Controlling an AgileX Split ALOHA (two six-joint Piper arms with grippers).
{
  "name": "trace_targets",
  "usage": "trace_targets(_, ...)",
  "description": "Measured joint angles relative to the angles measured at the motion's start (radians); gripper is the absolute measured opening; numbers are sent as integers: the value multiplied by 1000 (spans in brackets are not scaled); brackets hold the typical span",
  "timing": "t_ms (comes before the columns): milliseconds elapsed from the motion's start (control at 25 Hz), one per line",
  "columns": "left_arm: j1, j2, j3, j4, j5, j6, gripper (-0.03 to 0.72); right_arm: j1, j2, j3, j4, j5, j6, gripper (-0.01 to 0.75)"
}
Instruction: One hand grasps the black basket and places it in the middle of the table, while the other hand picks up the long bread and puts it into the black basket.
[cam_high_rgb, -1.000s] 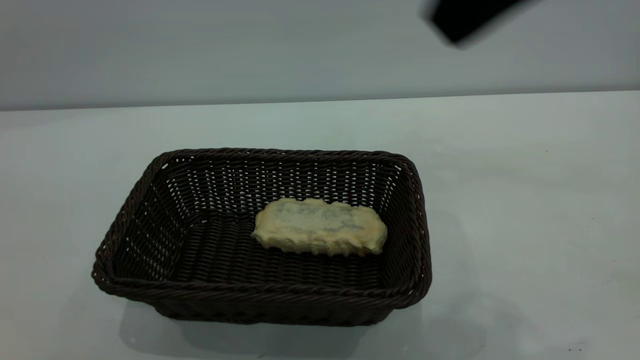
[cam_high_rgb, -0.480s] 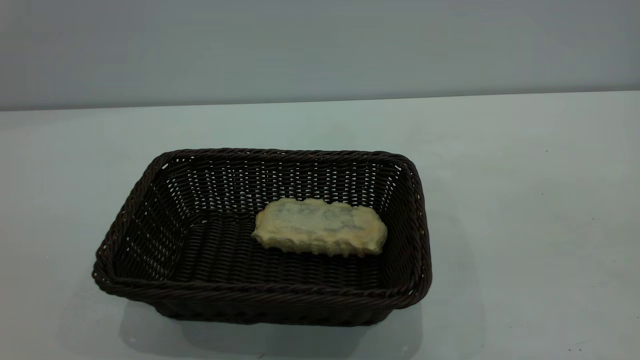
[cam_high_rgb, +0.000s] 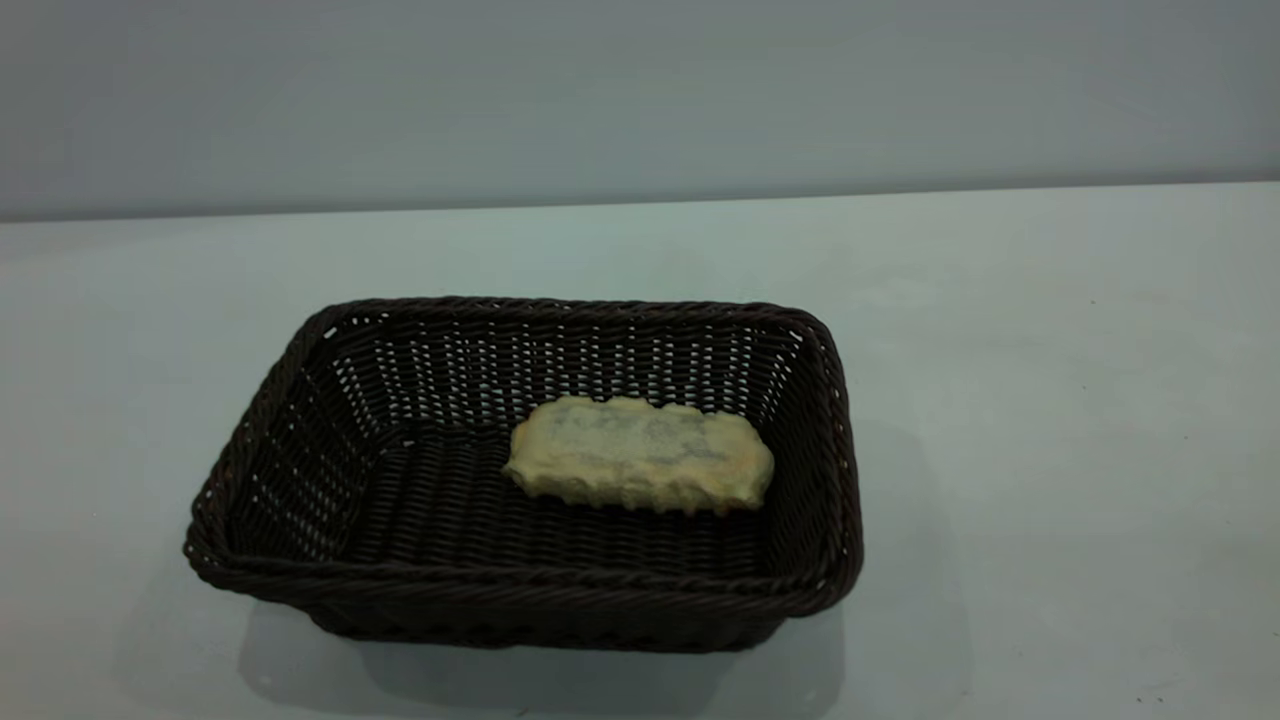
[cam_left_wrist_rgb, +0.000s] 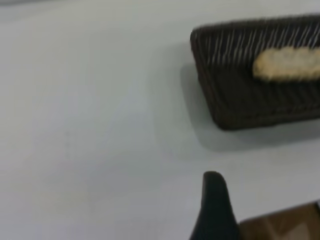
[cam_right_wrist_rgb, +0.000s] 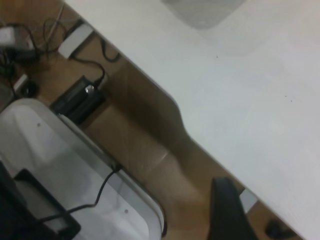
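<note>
Black basket (cam_high_rgb: 300, 480) sits on the surface (cam_high_rgb: 1050, 400), roughly mid-frame in the exterior view. Long bread (cam_high_rgb: 640, 453) lies flat inside it, toward the right end, pale smudged face up. Neither arm appears in the exterior view. Left tool (cam_left_wrist_rgb: 215, 210): only one dark finger shows, over the surface near its edge, well apart from the basket; spread unclear. Right tool (cam_right_wrist_rgb: 227, 210): one finger visible beyond the surface edge, above the floor; can't tell either.

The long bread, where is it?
In the exterior view the long bread lies inside the black basket, toward its right end, pale side up.
</note>
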Motion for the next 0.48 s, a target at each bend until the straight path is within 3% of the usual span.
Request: trace_targets(480, 0, -2, 67, 17, -25, -19, 586, 0, -272, 16, -58, 21, 39, 427)
